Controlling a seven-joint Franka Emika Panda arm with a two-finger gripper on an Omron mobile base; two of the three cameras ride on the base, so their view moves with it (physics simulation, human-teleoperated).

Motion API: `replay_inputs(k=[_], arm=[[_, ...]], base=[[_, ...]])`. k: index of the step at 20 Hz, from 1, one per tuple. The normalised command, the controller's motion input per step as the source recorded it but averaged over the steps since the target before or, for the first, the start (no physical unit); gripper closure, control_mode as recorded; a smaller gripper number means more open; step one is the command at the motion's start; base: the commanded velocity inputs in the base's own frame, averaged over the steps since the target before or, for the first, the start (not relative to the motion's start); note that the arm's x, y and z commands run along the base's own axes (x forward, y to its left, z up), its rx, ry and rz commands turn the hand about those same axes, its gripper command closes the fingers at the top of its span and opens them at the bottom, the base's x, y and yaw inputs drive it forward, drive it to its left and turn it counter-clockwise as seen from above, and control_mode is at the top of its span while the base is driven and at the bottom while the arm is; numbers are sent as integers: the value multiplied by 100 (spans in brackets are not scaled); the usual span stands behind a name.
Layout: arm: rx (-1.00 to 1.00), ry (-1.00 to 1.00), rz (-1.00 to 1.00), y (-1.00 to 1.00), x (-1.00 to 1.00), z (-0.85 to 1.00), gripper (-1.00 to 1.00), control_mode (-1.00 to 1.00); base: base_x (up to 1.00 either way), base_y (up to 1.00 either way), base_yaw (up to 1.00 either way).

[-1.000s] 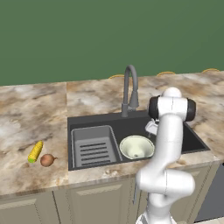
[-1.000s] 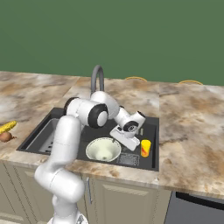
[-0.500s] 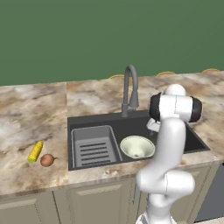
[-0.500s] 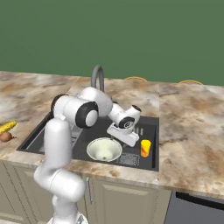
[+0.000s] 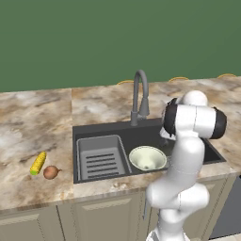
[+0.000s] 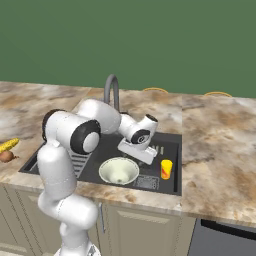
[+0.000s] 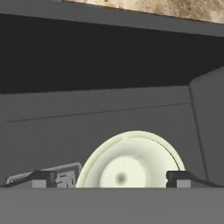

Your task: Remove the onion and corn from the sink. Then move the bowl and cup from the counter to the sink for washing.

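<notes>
The onion (image 5: 51,172) (image 6: 6,156) and the corn (image 5: 38,162) (image 6: 9,145) lie side by side on the counter (image 5: 28,117) left of the sink (image 5: 99,130). The pale bowl (image 5: 148,157) (image 6: 118,171) (image 7: 131,162) stands in the basin beside the ribbed rack (image 5: 100,157). The yellow cup (image 6: 166,169) stands upright in the sink's right part. My gripper (image 6: 139,154) (image 7: 108,178) hangs open over the basin, between bowl and cup, holding nothing. Its fingertips (image 7: 177,177) frame the bowl in the hand view.
The grey gooseneck faucet (image 5: 140,96) (image 6: 112,90) rises at the sink's back edge, close behind my arm. A square drain grate (image 6: 147,182) (image 7: 57,176) sits next to the bowl. Marbled counter (image 6: 220,145) stretches to the right of the sink.
My arm has swung its upper links back toward the left, and the hand has drawn slightly away from the cup. The jaws stayed open. Cup, bowl, onion and corn have not moved.
</notes>
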Motion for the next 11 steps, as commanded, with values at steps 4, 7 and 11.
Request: replay_inputs(k=[4,7,11], arm=[[0,0,0,5,-29,49,-100,-100],[0,0,0,5,-29,50,-100,-100],[0,0,0,5,-31,48,-100,-100]], base=[[0,0,0],[0,0,0],[0,0,0]])
